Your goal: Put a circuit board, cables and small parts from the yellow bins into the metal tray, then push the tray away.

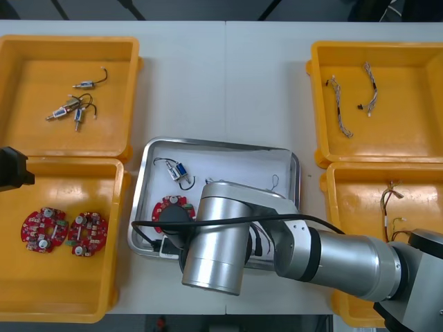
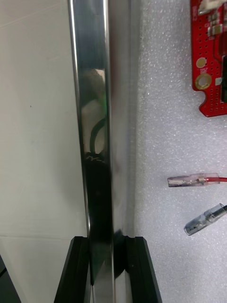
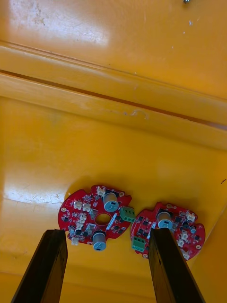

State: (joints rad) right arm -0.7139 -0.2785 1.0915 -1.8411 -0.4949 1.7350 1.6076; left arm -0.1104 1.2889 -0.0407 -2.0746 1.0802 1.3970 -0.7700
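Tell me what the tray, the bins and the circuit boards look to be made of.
Tray: metal, probably steel; its polished rim, gripped by the right gripper, mirrors things; the inside looks white and foamy-grained. Bins: glossy yellow plastic, by their moulded lips and soft glare. Circuit boards: red laminate with soldered parts, near the open left gripper.

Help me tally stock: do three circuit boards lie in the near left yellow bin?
No, two circuit boards lie side by side on that yellow bin floor.
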